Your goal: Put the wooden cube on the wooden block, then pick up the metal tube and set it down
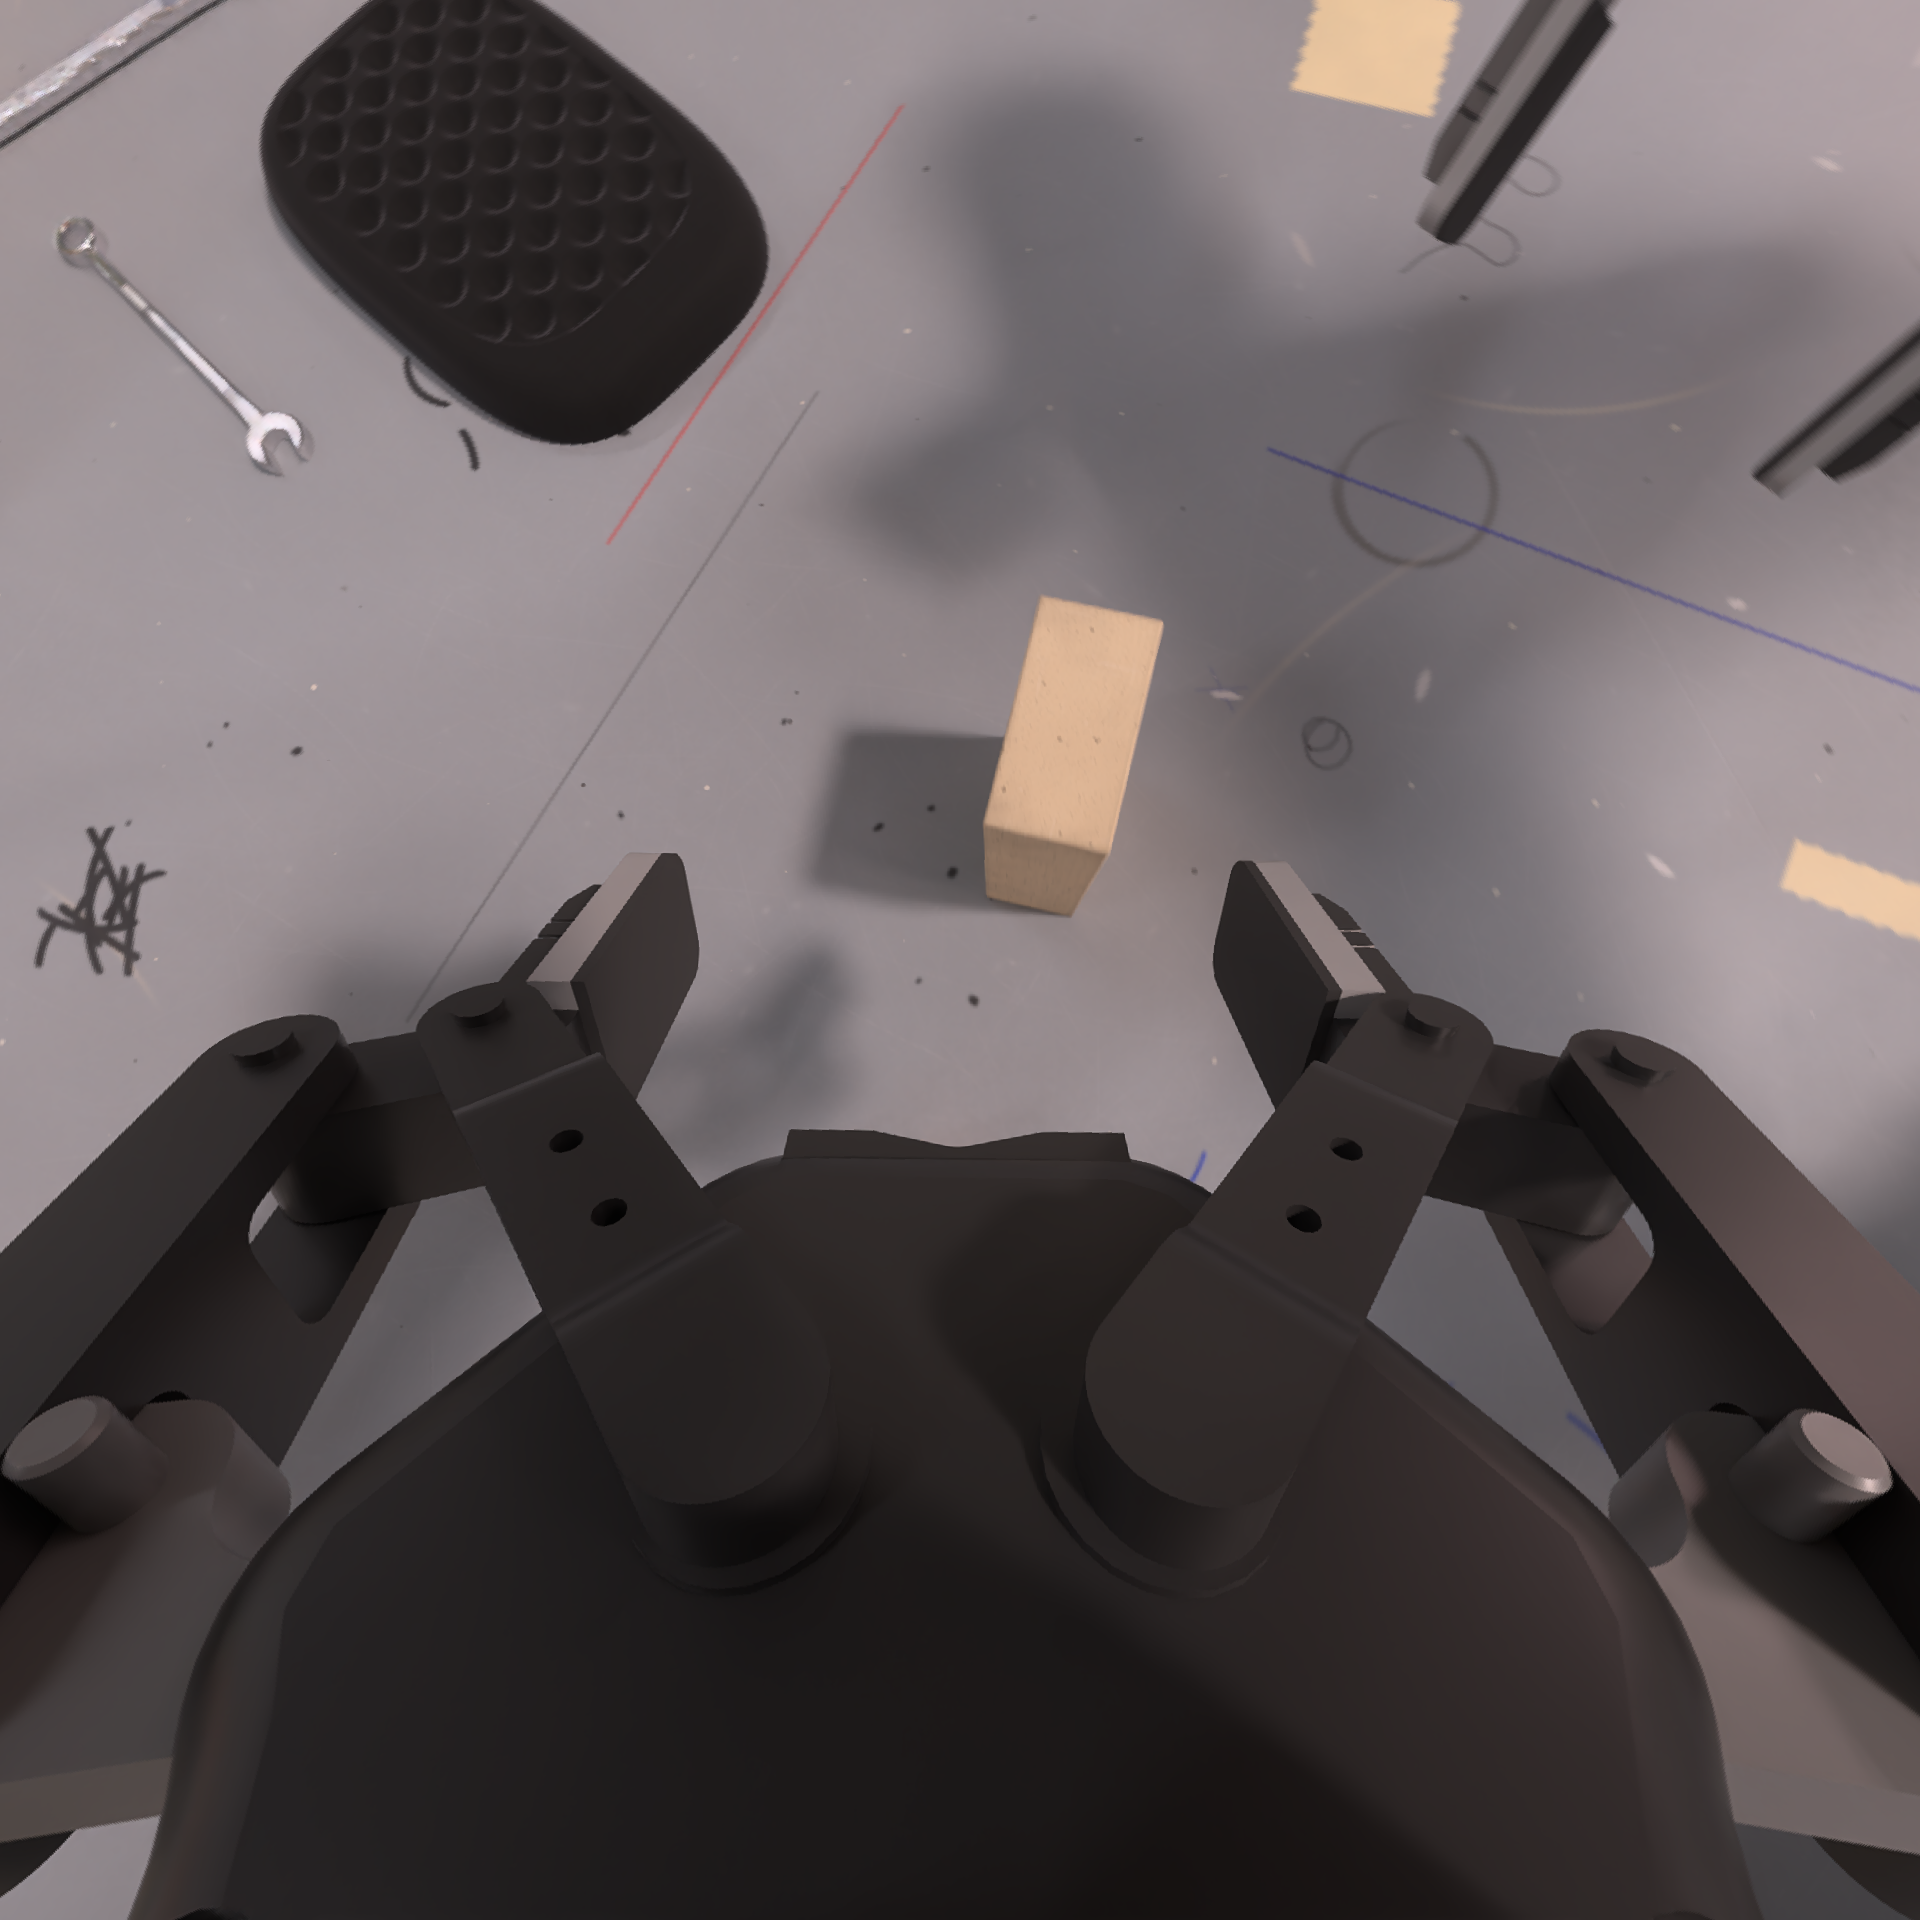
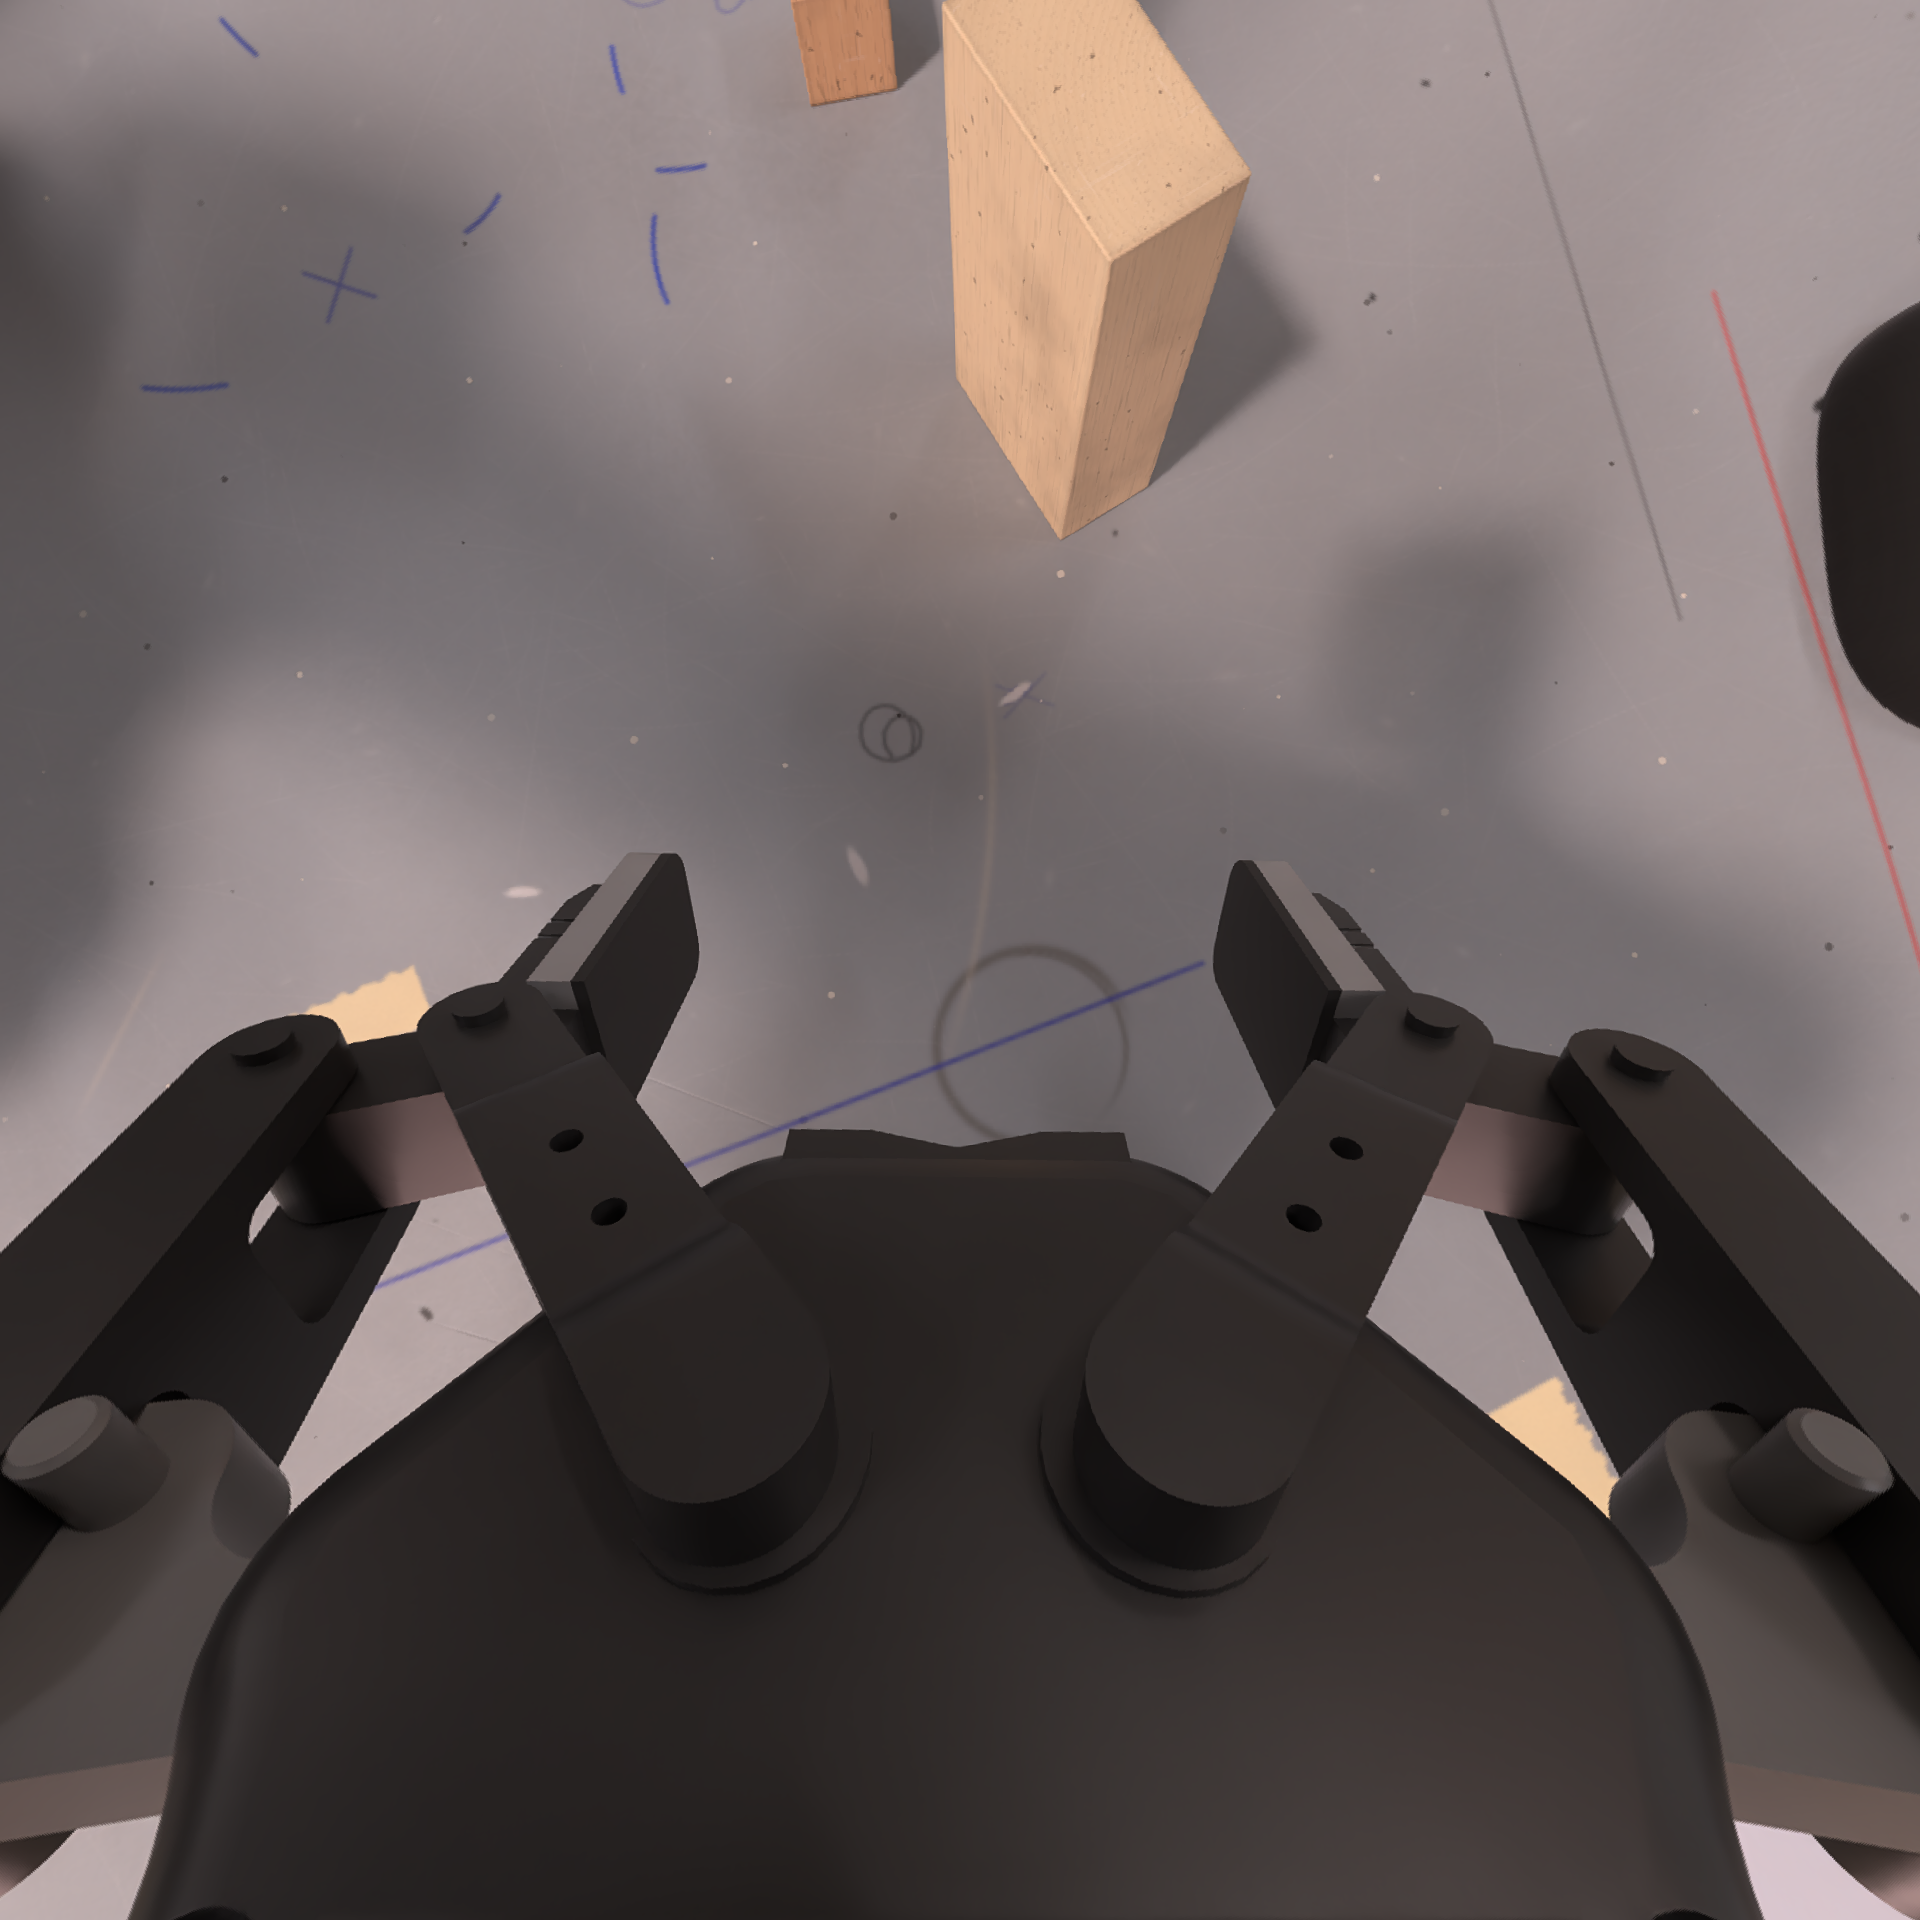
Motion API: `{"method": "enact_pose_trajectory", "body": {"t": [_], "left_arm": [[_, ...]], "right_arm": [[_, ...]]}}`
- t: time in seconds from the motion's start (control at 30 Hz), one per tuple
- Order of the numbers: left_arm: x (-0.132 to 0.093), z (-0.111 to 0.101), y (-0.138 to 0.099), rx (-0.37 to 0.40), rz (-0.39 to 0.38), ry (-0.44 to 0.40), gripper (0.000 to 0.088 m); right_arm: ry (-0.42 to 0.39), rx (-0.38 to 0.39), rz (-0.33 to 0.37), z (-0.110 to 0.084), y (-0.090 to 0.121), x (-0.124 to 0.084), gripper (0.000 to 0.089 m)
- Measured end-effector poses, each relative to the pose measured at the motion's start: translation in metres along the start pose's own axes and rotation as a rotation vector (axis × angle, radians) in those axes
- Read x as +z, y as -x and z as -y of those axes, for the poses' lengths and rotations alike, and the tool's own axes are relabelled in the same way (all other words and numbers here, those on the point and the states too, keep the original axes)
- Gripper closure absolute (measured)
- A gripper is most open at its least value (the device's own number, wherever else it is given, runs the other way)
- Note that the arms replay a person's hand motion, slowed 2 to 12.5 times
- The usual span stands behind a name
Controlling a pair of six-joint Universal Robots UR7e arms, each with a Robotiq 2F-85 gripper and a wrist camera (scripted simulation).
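A pale wooden block (image 1: pixel 1073 753) stands upright on the grey table, just ahead of my left gripper (image 1: pixel 956 935), which is open and empty. In the right wrist view the same block (image 2: pixel 1070 260) stands ahead and a little right of my right gripper (image 2: pixel 956 935), also open and empty, well short of it. A smaller, darker wooden cube (image 2: pixel 844 47) sits on the table beyond the block at the top edge. No metal tube shows in either view. The other gripper's fingers (image 1: pixel 1507 114) hang at the top right of the left wrist view.
A black textured pad (image 1: pixel 509 208) lies at the far left, its edge also in the right wrist view (image 2: pixel 1870 520). A small silver wrench (image 1: pixel 177 343) lies left of the pad. Tan tape patches (image 1: pixel 1371 52) and pen marks dot the table.
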State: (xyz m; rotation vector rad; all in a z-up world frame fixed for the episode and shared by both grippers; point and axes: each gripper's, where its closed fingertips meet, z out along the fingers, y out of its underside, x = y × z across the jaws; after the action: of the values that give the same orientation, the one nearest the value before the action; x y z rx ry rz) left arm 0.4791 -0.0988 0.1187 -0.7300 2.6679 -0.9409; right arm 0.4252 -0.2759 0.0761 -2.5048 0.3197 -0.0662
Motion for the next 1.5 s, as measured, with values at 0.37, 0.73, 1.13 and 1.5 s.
{"method": "enact_pose_trajectory", "body": {"t": [0.37, 0.73, 1.13, 1.5], "left_arm": [[-0.016, -0.058, 0.009, 0.128, -0.156, 0.013, 0.0034], [-0.009, -0.101, 0.015, 0.291, -0.207, 0.218, 0.0157], [0.002, -0.116, 0.015, 0.544, -0.202, 0.479, 0.0229], [0.008, -0.111, 0.018, 0.623, -0.22, 0.537, 0.029]], "right_arm": [[-0.021, -0.011, 0.003, 0.001, 0.0, -0.002, 0.0039], [0.014, -0.038, 0.002, -0.002, 0.005, -0.001, 0.0039], [0.023, -0.039, -0.007, -0.003, 0.006, -0.004, 0.0039], [0.042, -0.035, -0.016, -0.009, 0.007, -0.007, 0.0039]]}}
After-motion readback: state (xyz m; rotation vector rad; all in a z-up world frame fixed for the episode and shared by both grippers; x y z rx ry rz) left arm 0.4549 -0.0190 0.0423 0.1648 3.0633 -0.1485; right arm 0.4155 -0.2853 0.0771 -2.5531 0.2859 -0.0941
